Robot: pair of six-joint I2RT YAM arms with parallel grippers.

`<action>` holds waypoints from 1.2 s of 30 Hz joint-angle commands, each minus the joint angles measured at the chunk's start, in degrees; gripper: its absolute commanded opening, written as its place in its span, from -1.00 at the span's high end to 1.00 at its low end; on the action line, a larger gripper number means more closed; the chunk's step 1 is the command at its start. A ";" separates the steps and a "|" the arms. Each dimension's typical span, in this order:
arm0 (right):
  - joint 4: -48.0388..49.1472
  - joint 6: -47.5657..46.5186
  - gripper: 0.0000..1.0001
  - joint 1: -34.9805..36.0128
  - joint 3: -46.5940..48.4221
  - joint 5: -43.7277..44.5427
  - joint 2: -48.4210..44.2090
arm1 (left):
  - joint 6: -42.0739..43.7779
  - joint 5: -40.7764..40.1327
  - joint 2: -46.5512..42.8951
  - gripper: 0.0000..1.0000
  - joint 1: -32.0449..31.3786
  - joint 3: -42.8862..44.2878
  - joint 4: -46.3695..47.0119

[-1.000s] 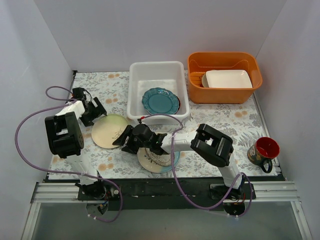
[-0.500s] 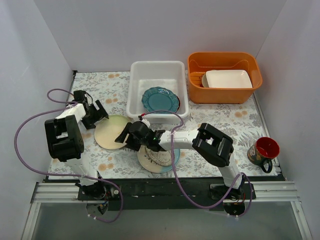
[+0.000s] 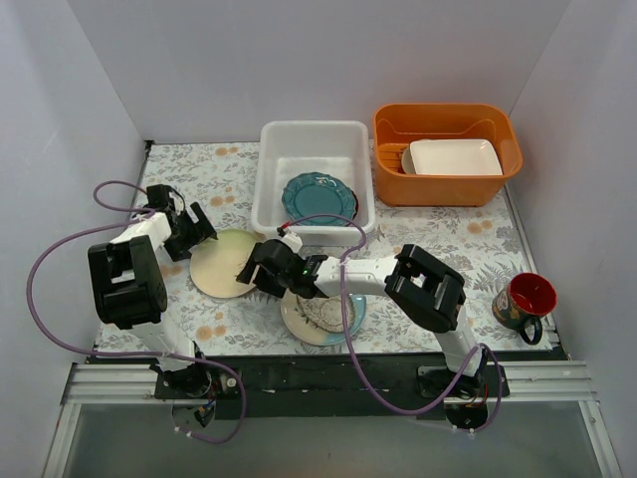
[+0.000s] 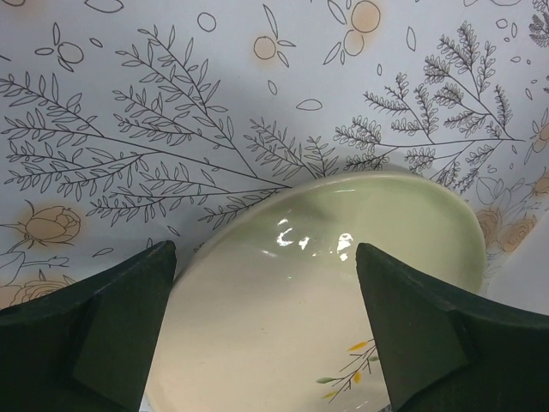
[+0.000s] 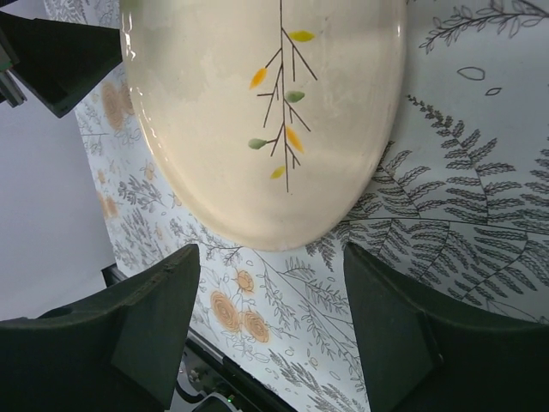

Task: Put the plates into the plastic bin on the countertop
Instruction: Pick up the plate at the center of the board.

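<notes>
The countertop point(image 3: 448, 239) carries everything you need. The bin point(image 3: 309, 149) stands at its far middle, with a teal plate point(image 3: 318, 199) already lying flat inside.

Three plates are still out. The cream plate point(image 3: 221, 262) lies flat on the left, just in front of the bin's near left corner. The speckled plate point(image 3: 323, 317) lies on a cream-and-blue one nearer the arm bases, partly under the right arm.

Treat the cream plate as glazed ceramic: stiff, probably fairly heavy for two fingers, slick where it shines, and likely to chip if it drops or knocks the bin's rim. Because it sits flat, the only real hold is its raised edge, one finger under the lip and one on top. A shallow pinch on that glaze may slide, so bite well in.

It is round, pale cream to greenish, and glossy. A thin painted sprig with yellow, orange and green leaves shows clearly in the right wrist view point(image 5: 266, 112).

Your left gripper point(image 3: 194, 231) is at the plate's far left edge with its jaws wide apart. In its wrist view point(image 4: 264, 257) the rim lies between them, unclamped. Your right gripper point(image 3: 254, 271) is at the opposite edge, jaws also apart, with the plate's edge just ahead of them point(image 5: 270, 257). Neither grips anything.
</notes>
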 commanded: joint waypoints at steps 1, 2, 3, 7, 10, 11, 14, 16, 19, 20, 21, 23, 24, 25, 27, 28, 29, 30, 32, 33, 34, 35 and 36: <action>-8.22 -2.91 -0.52 -1.66 -1.31 4.74 0.37 | 0.18 0.63 -0.55 -0.72 -0.72 -2.49 -3.91; -8.13 -2.91 -0.51 -1.75 -1.22 4.74 0.46 | 0.18 0.63 -0.55 -0.72 -0.80 -2.49 -3.91; -8.13 -2.65 -0.50 -1.75 -1.22 4.74 0.72 | 0.18 0.81 -0.55 -0.72 -0.81 -2.58 -3.91; -5.94 0.41 -0.47 -1.66 -1.66 3.43 1.86 | 0.27 1.16 -1.16 -0.67 -1.42 -3.02 -3.73; -4.27 2.09 -0.42 -1.75 -1.14 2.20 3.18 | 0.36 0.99 -1.34 -0.63 -1.86 -3.54 -3.82; -3.74 2.45 -0.39 -1.75 -0.87 2.19 3.70 | 0.36 1.07 -1.42 -0.62 -2.03 -3.63 -3.82; -2.95 4.12 -0.37 -1.75 -0.78 2.28 4.50 | 0.45 0.72 -1.51 -0.60 -2.47 -3.54 -3.82; -2.94 4.47 -0.34 -1.75 -1.05 2.37 4.85 | 0.53 0.81 -1.43 -0.60 -2.65 -3.63 -3.82; 0.39 5.18 -0.29 -1.75 -2.44 2.54 5.12 | 0.62 0.55 -1.60 -0.58 -2.83 -3.63 -3.91; 1.70 5.44 -0.29 -1.75 -3.06 2.54 4.94 | 0.62 0.63 -1.60 -0.57 -2.83 -3.81 -4.08; 4.41 5.53 -0.26 -1.66 -3.68 2.37 4.94 | 0.54 0.63 -1.60 -0.56 -3.00 -3.89 -4.00; 6.19 5.27 -0.21 -1.75 -4.65 1.75 4.94 | 0.62 0.55 -1.69 -0.56 -3.18 -4.25 -4.09; 6.55 5.26 -0.22 -1.83 -4.83 1.32 4.94 | 0.45 0.54 -1.60 -0.56 -3.18 -4.42 -4.17; 7.07 5.26 -0.22 -1.84 -4.91 0.35 5.03 | 0.53 0.37 -1.60 -0.56 -3.27 -4.86 -4.43; 7.52 5.44 -0.21 -1.84 -5.53 -0.53 5.12 | 0.01 -0.42 -1.51 -0.56 -3.27 -5.30 -4.87; 7.69 6.05 -0.22 -1.84 -5.88 -1.14 5.03 | -0.17 -1.03 -1.60 -0.56 -3.18 -5.39 -5.57; 7.52 6.40 -0.22 -1.84 -6.84 -1.32 4.94 | -0.52 -1.65 -1.77 -0.58 -3.18 -5.39 -5.84; 7.26 7.45 -0.22 -1.84 -7.20 -1.41 4.85 | -1.30 -3.74 -1.69 -0.61 -3.18 -5.22 -6.54; 6.82 8.07 -0.22 -1.84 -8.51 -1.59 4.42 | -2.10 -6.73 -1.69 -0.68 -3.18 -3.29 -7.42; 6.73 8.34 -0.21 -1.84 -8.87 -1.59 4.24 | -2.28 -8.75 -1.51 -0.72 -3.18 -2.06 -7.86; 6.55 8.69 -0.21 -1.84 -9.22 -1.59 3.89 | -2.71 -11.12 -0.99 -0.79 -3.09 -0.66 -8.30; 6.46 8.61 -0.22 -1.84 -9.48 -1.59 3.71 | -2.89 -12.19 -0.29 -0.82 -3.09 3.18 -8.91; 6.29 8.60 -0.22 -1.84 -9.66 -1.59 3.62 | -2.98 -12.90 1.89 -0.84 -3.18 5.22 -10.14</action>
